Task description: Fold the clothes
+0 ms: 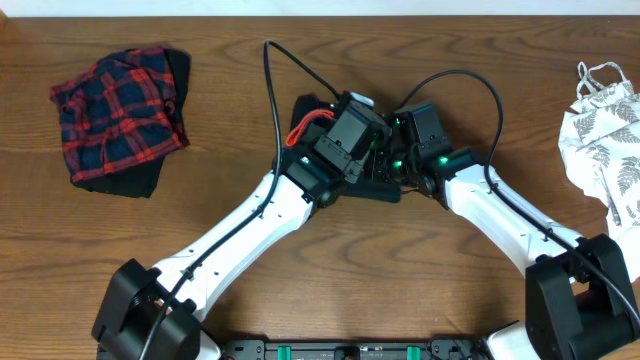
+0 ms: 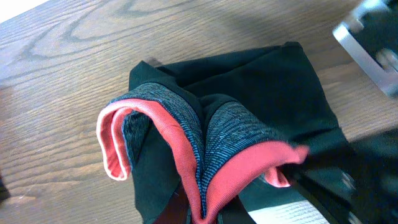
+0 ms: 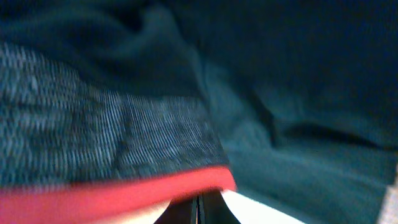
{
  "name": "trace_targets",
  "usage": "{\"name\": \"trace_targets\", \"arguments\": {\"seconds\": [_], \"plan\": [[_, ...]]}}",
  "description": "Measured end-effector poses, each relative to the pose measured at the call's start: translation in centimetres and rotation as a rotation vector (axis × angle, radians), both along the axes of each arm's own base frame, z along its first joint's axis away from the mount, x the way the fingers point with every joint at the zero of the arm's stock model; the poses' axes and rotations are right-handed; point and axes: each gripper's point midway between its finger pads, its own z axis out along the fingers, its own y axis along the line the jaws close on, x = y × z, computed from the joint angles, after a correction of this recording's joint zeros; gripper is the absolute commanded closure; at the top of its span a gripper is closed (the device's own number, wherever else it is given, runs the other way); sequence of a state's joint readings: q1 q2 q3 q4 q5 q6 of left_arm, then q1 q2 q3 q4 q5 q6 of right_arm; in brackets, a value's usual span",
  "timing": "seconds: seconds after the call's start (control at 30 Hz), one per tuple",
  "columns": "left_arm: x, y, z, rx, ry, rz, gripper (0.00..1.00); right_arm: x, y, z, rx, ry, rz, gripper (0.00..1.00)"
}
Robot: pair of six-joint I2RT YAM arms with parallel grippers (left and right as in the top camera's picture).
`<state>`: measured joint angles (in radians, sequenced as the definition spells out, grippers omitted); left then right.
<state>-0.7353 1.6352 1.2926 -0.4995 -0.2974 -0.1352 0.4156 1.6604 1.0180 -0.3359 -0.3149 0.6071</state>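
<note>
1. The leggings (image 2: 261,93) lay bunched in the middle of the table (image 1: 480,40), directly under both grippers. Their waistband (image 2: 180,118) was doubled up into loops. The plaid piece (image 1: 118,118) and the leaf-print top (image 1: 605,140) sat well apart at either side.
2. The left gripper (image 1: 352,128) was closed. The waistband drew up to a pinch point at it, so we judged that it held the band. The right gripper (image 3: 199,210) had its fingers pressed together with cloth lying against them, but we could not tell whether any cloth was caught.
3. We thought the thick, doubled band could slip out of so narrow a pinch, and the loops would then drop open.
4. The two grippers worked almost touching. A small misjudged move could knock one into the other or snag a cable.
5. If only one side truly gripped, a pull could twist the leggings rather than spread them. Any fold made then would trap the creases.
6. From overhead, the arms covered nearly all of the leggings, so how the legs lay was hidden.
7. The left fingertips showed only at the bottom edge of the left wrist view, and the right wrist view was blurred and too close.
8. The leaf-print top was cut off at the frame edge, and we could not identify the dark cloth under the plaid piece.
</note>
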Motion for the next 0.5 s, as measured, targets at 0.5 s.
{"name": "trace_targets", "arguments": {"seconds": [0.5], "plan": [[-1.3, -0.1, -0.9, -0.001, 0.064, -0.013, 0.94, 5.9, -2.2, 1.6, -0.101, -0.247, -0.176, 0.99]]}}
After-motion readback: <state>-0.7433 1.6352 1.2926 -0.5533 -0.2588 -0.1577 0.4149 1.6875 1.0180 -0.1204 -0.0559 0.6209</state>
